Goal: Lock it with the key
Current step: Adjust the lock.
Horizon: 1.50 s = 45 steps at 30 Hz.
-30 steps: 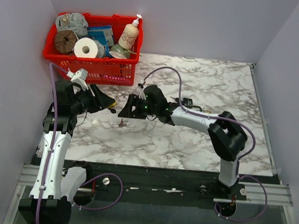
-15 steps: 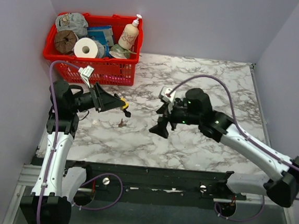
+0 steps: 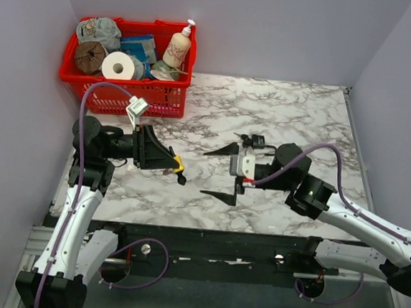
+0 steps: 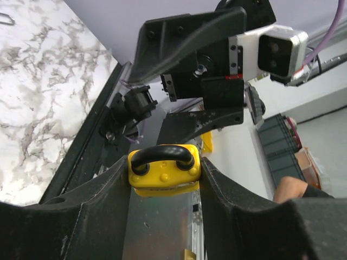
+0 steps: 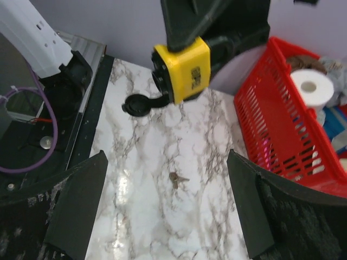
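Left gripper [image 4: 164,181] clamps the yellow padlock [image 5: 182,65], right gripper [image 3: 215,173] gapes empty, key [image 5: 176,179] barely discernible

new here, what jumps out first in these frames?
The yellow padlock, clamped in the left gripper above the marble table, stands out first. Facing it, the right gripper stands wide open and empty, and the small key lies loose on the table. A full red basket sits at the back left corner.
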Each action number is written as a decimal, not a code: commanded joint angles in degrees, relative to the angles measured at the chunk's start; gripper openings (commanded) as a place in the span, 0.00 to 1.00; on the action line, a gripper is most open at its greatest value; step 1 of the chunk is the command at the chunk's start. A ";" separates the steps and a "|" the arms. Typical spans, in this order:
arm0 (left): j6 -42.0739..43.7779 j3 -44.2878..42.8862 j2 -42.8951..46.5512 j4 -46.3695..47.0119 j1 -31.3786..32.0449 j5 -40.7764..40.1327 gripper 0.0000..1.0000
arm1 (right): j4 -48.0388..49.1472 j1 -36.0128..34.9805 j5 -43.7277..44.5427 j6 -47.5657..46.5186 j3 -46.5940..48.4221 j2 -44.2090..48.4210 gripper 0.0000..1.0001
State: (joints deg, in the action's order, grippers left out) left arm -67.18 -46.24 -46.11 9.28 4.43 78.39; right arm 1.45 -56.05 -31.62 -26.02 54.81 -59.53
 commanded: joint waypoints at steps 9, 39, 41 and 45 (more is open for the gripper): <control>-0.59 -2.63 -2.14 2.41 7.08 3.79 0.00 | 14.72 -10.83 7.89 -12.12 -2.60 -1.46 1.00; -0.41 -2.28 -2.76 3.99 9.81 4.05 0.00 | 18.32 -13.03 5.60 -20.39 -5.94 -3.58 0.80; -0.24 -2.10 -2.76 3.99 9.99 3.96 0.00 | 18.32 -13.12 5.86 -20.04 -5.68 -3.67 0.75; 0.03 -1.75 -3.02 3.99 10.16 3.79 0.00 | 18.15 -13.12 5.78 -18.90 -4.80 -3.93 0.65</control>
State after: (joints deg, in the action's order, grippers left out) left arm -66.89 -47.24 -49.56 11.16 14.22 82.19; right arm 18.63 -68.62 -24.47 -46.00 49.74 -63.07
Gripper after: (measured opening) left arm 0.556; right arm 0.691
